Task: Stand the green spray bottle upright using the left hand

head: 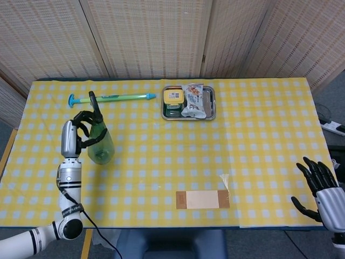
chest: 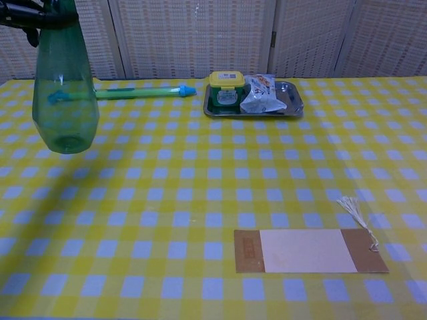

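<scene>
Currently held: green spray bottle (head: pixel 100 144), translucent green plastic, smooth-walled, wide rounded base tapering to a narrow neck, with a black trigger sprayer head at the top. In the chest view the body (chest: pixel 65 93) shows see-through, the checked cloth visible behind it. Long axis close to vertical, base down, nozzle end up; whether the base touches the worktop cannot be told, as in the chest view it looks clear of the surface.

Left hand (head: pixel 75 135): silver metal back, black fingers (head: pixel 85 116) curled round the bottle's neck just under the sprayer, gripping it. The bottle body hangs directly beside and below this hand.

Right hand (head: pixel 325 188): black fingers spread apart, holding nothing, well apart from the left hand at the opposite near corner.

Worktop (head: pixel 259 135): yellow and white checked cloth. Beyond the left hand, a long slim green and blue plastic pump toy (head: pixel 110 98) lying flat. Further off, a rectangular metal tray (head: pixel 212 110) holding a yellow-lidded container (head: pixel 172 97) and a crinkled snack packet (head: pixel 193 100). Near edge, a flat brown card tag (head: pixel 202 199) with a string.
</scene>
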`<state>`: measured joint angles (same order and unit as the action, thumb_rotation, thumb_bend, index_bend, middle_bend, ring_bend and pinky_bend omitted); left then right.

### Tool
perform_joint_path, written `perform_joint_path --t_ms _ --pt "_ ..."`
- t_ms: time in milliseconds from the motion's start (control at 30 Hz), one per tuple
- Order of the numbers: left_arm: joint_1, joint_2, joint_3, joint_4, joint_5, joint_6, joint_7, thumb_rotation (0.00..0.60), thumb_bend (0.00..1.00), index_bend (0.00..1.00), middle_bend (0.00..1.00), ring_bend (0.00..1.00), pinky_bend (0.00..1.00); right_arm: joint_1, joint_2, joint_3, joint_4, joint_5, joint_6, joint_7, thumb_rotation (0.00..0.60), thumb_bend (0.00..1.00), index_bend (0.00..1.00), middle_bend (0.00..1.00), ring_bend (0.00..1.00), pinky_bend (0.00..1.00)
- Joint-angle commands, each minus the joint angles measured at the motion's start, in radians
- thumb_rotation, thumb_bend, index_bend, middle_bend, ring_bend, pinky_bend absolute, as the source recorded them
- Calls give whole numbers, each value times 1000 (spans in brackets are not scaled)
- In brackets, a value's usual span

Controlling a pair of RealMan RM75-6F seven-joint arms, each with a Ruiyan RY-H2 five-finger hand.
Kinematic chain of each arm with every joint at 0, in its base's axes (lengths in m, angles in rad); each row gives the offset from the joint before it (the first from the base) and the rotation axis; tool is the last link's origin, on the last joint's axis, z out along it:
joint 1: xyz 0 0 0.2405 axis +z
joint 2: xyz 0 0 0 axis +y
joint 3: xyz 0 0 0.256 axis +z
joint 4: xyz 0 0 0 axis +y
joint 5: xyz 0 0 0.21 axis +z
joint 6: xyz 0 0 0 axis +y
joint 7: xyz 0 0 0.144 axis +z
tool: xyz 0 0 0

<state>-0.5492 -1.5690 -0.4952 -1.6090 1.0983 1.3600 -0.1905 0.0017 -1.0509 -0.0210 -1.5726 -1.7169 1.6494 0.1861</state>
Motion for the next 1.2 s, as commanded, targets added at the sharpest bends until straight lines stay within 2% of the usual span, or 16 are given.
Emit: perform_joint_path --t_ms 33,300,600,1033,1200 --pt "37 -31 5 102 40 -23 -209 600 361 531 701 617 663 0 -2 0 1 0 -1 -2 600 320 0 0 11 0" --pt "63 -146 61 329 190 130 -385 600 361 539 704 617 661 0 -6 -4 -2 -11 1 -17 600 321 0 0 11 0" --pt "55 -254 122 550 279 215 -413 600 361 540 704 617 660 -3 -10 -8 -4 -22 7 -31 600 321 0 0 11 0" --pt "53 -280 124 620 252 170 -460 600 361 539 704 617 659 -1 -14 -8 -6 -20 0 -39 600 320 0 0 8 0" --pt "53 -274 126 617 247 151 -459 600 353 482 692 598 638 0 -14 -8 -7 -19 -2 -40 600 320 0 0 8 0"
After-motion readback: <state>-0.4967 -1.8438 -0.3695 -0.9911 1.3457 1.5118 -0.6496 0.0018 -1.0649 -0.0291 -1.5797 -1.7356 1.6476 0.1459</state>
